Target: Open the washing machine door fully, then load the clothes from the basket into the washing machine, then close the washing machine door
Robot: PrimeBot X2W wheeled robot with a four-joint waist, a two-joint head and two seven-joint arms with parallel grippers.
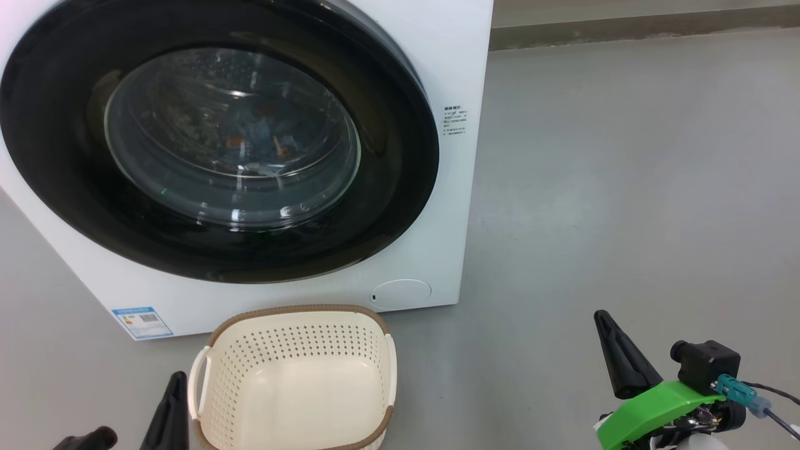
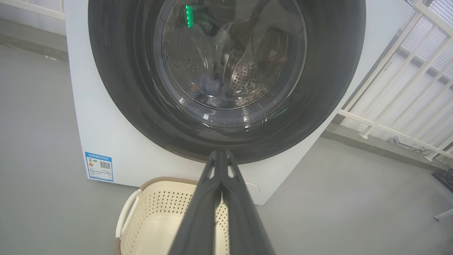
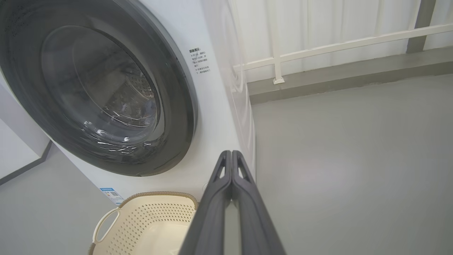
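Our left gripper (image 2: pixel 220 154) and right gripper (image 3: pixel 231 154) are pinched shut, empty. The glossy black-rimmed round glass door (image 1: pixel 231 137) at eleven o'clock could swing open if unlatched.

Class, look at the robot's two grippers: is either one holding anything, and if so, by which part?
Nothing is held. The left gripper and the right gripper are both shut, fingers pressed together with nothing between them.

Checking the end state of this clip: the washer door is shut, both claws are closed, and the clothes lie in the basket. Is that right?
Not the clothes. The head view shows the basket empty, with the clothes behind the glass of the shut door, inside the washer. The left claw and the right claw are closed, as you said.
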